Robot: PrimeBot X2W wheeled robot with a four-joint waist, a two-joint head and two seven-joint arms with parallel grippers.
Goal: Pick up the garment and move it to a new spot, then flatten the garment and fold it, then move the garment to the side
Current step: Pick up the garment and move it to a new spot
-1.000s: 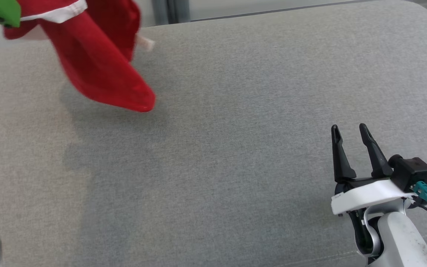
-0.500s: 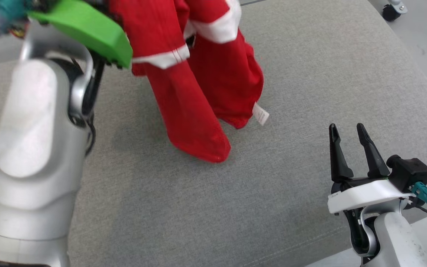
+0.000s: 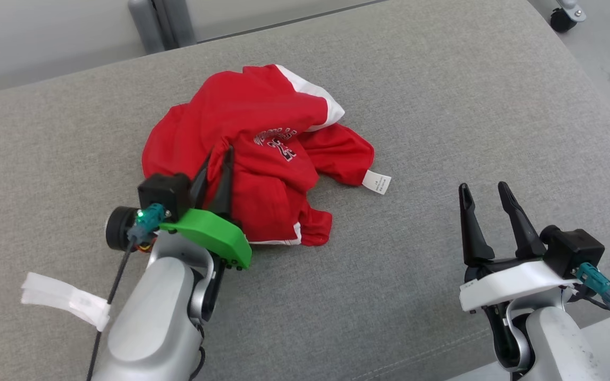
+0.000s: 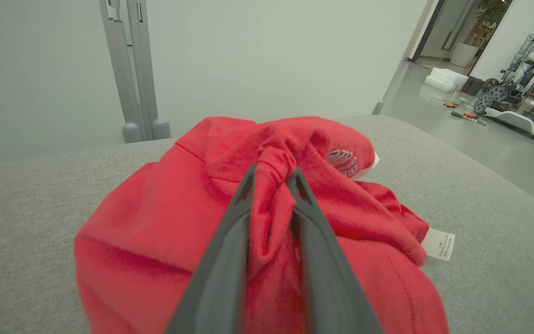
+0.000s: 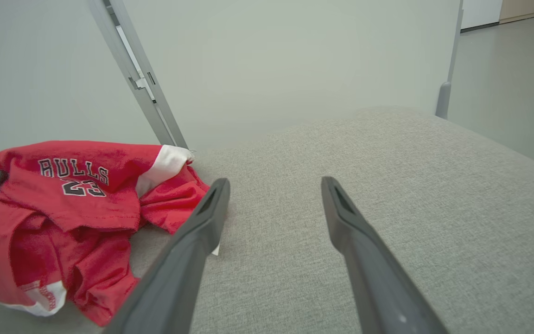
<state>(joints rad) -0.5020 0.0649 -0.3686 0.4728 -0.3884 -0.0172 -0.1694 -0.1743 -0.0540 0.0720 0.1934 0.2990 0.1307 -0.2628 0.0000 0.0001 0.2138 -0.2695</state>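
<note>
left gripper (image 3: 219, 153) pinches a fold of the garment (image 3: 262, 116), grip loosening; right gripper (image 3: 483, 185) splayed, empty, garment at its ten o'clock.

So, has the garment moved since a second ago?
Yes, downward: the garment hung above the cushion then; now it lies heaped on it, left gripper pinching a fold.
</note>
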